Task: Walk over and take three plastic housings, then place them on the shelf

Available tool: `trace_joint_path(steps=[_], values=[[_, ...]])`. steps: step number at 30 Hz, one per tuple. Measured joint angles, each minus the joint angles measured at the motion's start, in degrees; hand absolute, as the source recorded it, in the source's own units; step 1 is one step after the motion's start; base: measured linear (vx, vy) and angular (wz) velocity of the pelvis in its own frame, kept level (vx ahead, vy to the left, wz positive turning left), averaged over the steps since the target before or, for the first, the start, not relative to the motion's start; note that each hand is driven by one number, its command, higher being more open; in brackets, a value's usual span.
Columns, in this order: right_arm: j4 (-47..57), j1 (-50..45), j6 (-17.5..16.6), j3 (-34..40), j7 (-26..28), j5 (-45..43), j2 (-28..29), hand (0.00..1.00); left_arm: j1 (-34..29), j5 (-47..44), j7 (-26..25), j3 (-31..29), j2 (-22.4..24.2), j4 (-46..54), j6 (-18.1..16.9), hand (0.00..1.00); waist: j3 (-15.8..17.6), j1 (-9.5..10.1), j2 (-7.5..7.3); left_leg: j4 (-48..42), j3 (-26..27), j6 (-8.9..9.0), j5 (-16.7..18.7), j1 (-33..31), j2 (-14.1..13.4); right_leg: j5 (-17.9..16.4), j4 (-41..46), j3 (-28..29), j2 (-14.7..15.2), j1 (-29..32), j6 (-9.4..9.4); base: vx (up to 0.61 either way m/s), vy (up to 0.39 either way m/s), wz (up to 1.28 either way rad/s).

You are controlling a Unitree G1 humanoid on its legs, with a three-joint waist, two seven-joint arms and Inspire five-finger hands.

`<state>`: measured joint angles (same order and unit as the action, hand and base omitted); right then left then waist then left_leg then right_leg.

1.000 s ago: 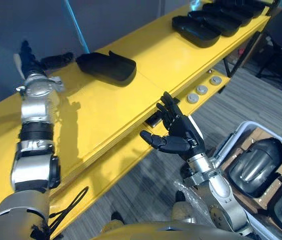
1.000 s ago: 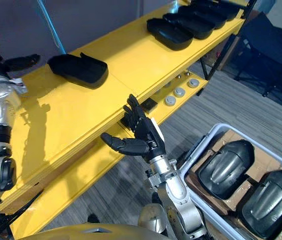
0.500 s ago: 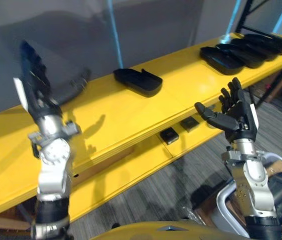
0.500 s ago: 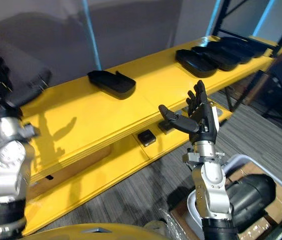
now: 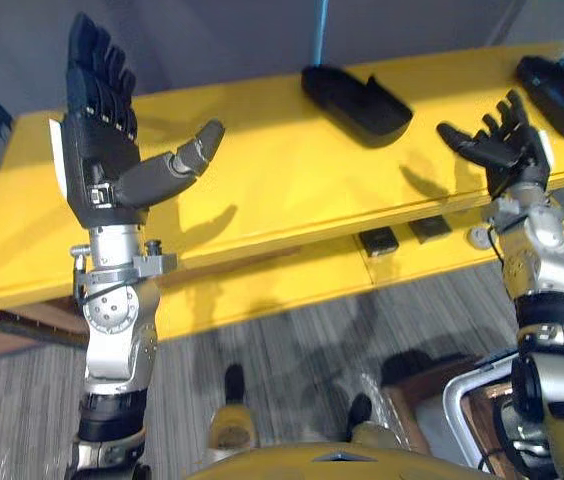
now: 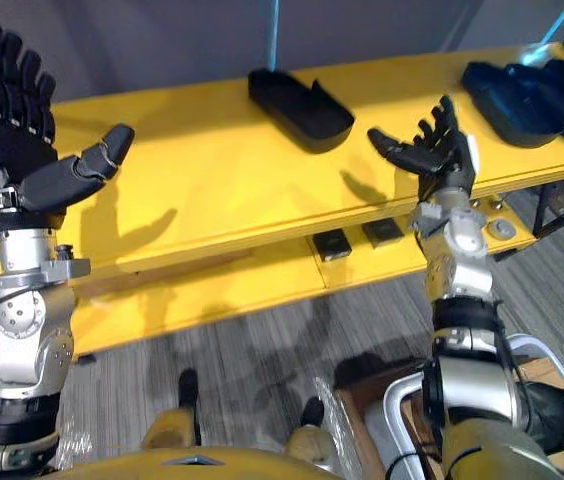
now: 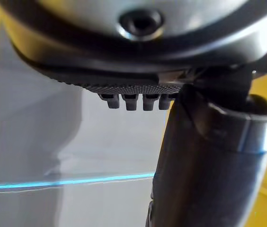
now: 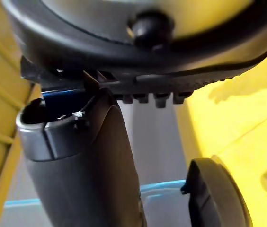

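On yellow shelf (image 5: 272,180), plastic housing (image 5: 357,100) — between left hand (image 5: 97,165) and right hand (image 5: 507,150), both spread wide, empty

One black plastic housing (image 5: 354,100) lies alone on the yellow shelf (image 5: 282,190), toward its back edge, hollow side up: a shallow, elongated shell with a raised rim and a dip in one side wall. Well apart from it, at the shelf's right end, more black housings (image 6: 522,95) lie in an overlapping row, their number hard to tell
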<state>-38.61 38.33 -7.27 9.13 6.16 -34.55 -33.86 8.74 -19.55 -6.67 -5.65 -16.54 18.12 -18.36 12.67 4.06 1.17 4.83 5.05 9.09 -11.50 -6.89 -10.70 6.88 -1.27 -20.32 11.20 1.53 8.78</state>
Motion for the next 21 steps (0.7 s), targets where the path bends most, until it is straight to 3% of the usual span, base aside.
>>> trace_joint_path(steps=[4, 6, 10, 15, 21], values=[[-2.73, 4.62, -1.37, -1.19, 3.12, -1.82, -0.23, 1.00, 0.81, -6.78, 4.18, 0.44, -1.46, -0.14, -1.74, 1.00, 4.32, 1.49, -0.71, -0.04, -0.36, -0.58, -0.66, -1.29, 0.10, 0.53, 0.18, -0.45, 0.05, 1.18, -0.21, -0.01, -0.003, 0.03], [-2.85, 5.32, -1.86, -1.69, 3.81, -1.90, -0.38, 1.00, 0.82, -7.90, 5.59, 0.44, -1.48, 0.68, -2.72, 1.00, 4.77, 2.17, -0.95, -0.06, -0.62, -0.66, -0.90, -2.90, 0.14, 0.54, 0.27, -0.70, 0.07, 2.66, -0.22, 0.01, -0.006, 0.07], [-3.23, 8.19, -2.38, -3.95, 4.93, -1.91, -1.38, 1.00, 0.91, -9.54, 6.54, 0.54, -1.54, 4.90, -3.70, 1.00, 8.44, 3.64, -0.97, -0.06, -0.80, -0.74, -1.10, -3.33, 0.43, 0.48, 0.62, -1.13, 0.45, 3.10, -0.26, 0.01, -0.003, 0.03], [-3.24, 10.11, -3.32, -6.48, 5.94, -1.71, -4.79, 1.00, 2.49, -9.91, 7.82, 0.58, -2.08, 6.09, -4.14, 1.00, 9.89, 3.76, -0.97, -0.06, -1.13, -0.91, -1.24, -4.71, 0.86, 0.44, 1.34, -1.33, 0.96, 4.51, -0.28, 0.00, 0.010, 0.03], [-3.76, 12.36, -3.68, -8.39, 6.24, -1.69, -5.00, 1.00, 2.47, -11.43, 9.02, 1.88, -5.15, 5.42, -4.13, 1.00, 10.92, 3.74, -1.16, -0.04, -0.54, -0.92, -1.22, -4.72, 0.39, 0.37, 1.47, -0.72, 0.64, 5.00, -0.32, -0.02, -0.005, -0.06]])
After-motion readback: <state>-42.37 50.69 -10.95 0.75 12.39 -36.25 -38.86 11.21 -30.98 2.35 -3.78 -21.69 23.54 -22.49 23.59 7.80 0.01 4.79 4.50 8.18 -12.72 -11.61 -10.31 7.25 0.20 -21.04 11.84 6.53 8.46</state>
